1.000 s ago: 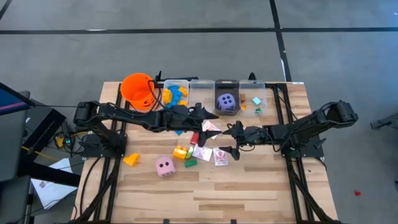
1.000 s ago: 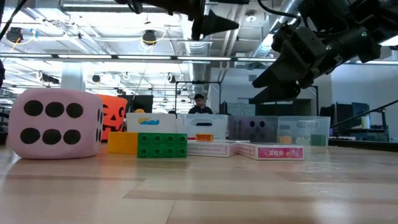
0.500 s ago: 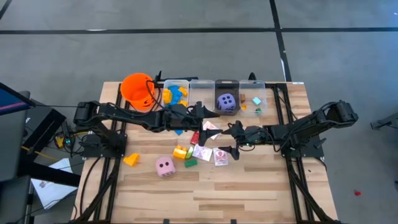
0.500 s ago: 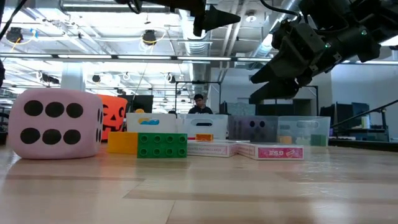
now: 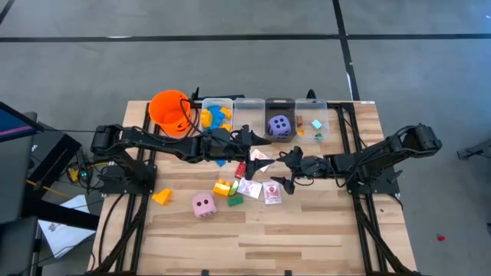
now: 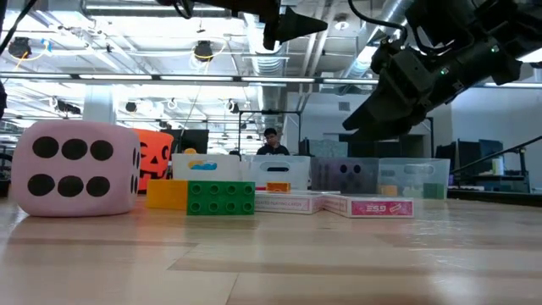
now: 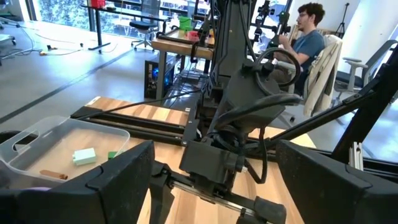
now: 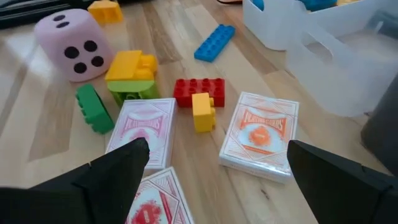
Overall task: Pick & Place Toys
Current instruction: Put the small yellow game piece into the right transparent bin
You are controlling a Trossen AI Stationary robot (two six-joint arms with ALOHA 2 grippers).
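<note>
We see the right gripper point(image 5: 285, 170) spread wide and empty above the pink-and-white card packs point(image 8: 260, 135), beside the small red plastic block point(image 8: 198, 91). The left gripper point(image 5: 242, 138) hangs spread, empty, by the clear rectangular bins point(image 5: 247, 113). The pink soft die point(image 5: 203, 205) sits nearer.

Wood table point(image 5: 307, 230): toys point(image 5: 230, 189), bins point(image 5: 249, 115), bucket point(image 5: 169, 111).

- The low view's frame edge is cutting off the right gripper point(image 6: 373, 106) above its wide-apart jaws.
- One card point(image 8: 149, 205), lying between those jaws, is running off the right wrist view's frame edge.
</note>
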